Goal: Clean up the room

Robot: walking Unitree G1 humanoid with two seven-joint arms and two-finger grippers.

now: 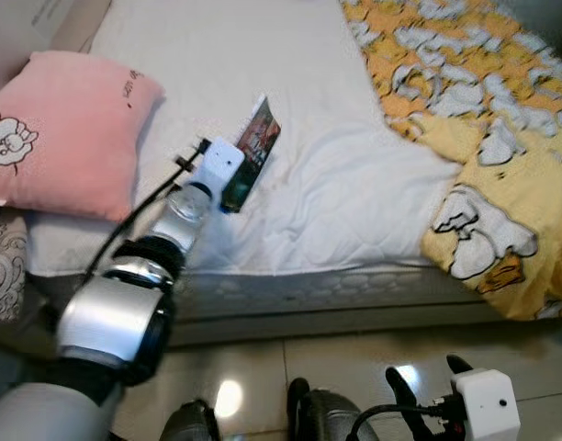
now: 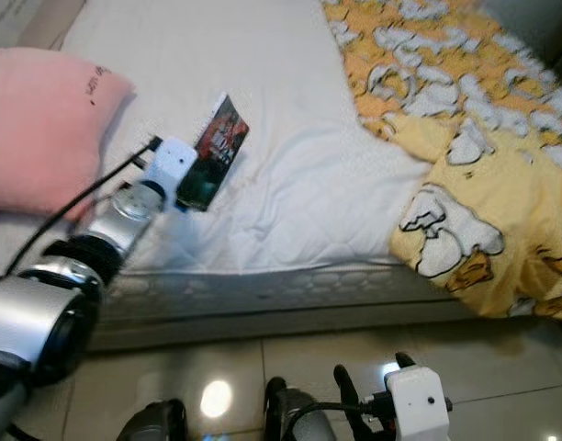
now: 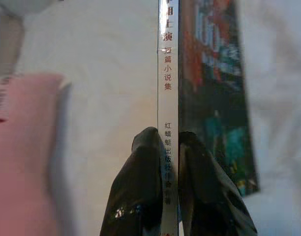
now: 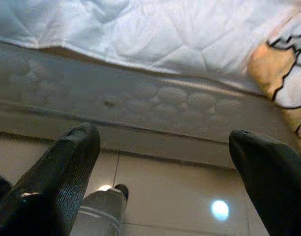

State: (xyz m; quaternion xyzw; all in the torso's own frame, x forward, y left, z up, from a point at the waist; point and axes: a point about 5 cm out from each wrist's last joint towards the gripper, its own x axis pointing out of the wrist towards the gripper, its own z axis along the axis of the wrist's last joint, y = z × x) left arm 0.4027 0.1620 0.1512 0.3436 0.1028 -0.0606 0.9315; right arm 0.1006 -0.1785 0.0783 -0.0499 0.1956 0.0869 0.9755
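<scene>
White sheets cover the big bed (image 1: 309,184), with a yellow blanket (image 1: 483,138) bunched on the robot's right and a pink pillow (image 1: 70,129) on its left. The left pincer (image 3: 171,147) is squeezed shut on a thin book (image 1: 252,152), pinching its spine above the sheet. The right pincer (image 4: 165,147) hangs wide open and empty in front of the bed.
</scene>
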